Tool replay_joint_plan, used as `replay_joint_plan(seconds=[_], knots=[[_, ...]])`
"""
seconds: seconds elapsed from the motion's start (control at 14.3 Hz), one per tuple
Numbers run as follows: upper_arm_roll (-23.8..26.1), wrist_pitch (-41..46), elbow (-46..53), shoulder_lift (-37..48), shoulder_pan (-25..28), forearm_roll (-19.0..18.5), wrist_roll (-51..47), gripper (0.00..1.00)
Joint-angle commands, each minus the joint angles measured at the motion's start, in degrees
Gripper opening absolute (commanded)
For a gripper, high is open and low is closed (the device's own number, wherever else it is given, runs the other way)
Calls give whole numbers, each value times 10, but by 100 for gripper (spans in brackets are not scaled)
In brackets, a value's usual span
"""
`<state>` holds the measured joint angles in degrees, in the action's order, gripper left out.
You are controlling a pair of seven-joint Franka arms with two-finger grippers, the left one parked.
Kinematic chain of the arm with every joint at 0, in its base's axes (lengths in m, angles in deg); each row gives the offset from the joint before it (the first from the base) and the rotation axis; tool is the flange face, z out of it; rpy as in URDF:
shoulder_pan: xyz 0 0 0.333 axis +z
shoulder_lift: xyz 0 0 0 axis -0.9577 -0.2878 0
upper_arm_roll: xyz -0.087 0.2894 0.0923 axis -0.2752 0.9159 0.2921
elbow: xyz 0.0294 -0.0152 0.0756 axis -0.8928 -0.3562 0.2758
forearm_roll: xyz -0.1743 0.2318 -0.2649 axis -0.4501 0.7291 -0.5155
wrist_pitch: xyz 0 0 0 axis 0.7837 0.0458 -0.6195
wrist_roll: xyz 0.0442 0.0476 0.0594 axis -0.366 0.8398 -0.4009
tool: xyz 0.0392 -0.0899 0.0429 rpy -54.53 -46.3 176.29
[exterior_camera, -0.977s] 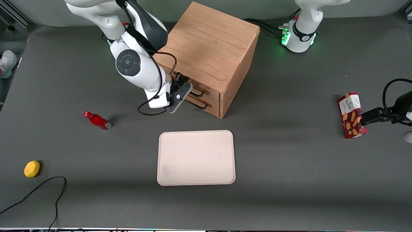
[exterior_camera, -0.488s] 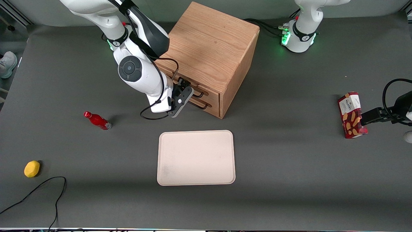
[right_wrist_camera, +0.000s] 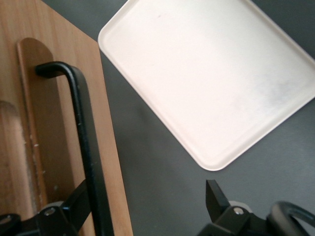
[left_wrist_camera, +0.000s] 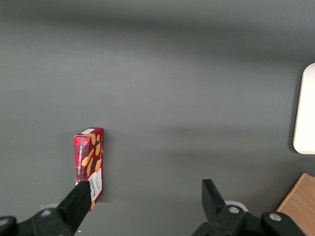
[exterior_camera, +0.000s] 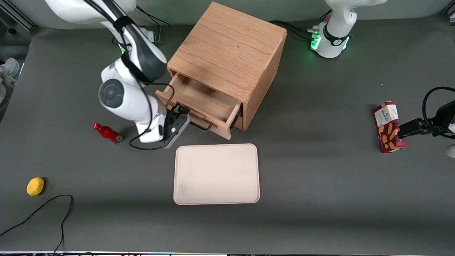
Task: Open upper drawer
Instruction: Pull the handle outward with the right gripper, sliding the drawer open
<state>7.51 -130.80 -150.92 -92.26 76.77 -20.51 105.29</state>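
upper drawer (exterior_camera: 204, 103) pulled well out of oak cabinet (exterior_camera: 227, 57), toward tray (exterior_camera: 217, 174) | hand (exterior_camera: 181, 119) at drawer front, fingers spread, handle (right_wrist_camera: 83, 142) crosswise between them | pull axis: straight out twd tray

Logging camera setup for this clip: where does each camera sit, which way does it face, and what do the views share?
Front view: high above the table, looking down at the cabinet, open upper drawer, tray, bottle, lemon and box; both arms show, the gripper at the drawer handle.
Left wrist view: looks down at the table; parked fingers frame the box.
Right wrist view: looks down past the gripper, open around the handle, at the drawer front and tray.
Shared: the tray in all three; the box in front and left wrist.
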Motion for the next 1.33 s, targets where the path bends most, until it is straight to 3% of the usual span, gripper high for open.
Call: replay_joint_plan(seconds=[0.0,1.26], knots=[[-20,1,41,-27,6,-8,12,100],[-63,-42,129,-86,-33,-2,47,100]])
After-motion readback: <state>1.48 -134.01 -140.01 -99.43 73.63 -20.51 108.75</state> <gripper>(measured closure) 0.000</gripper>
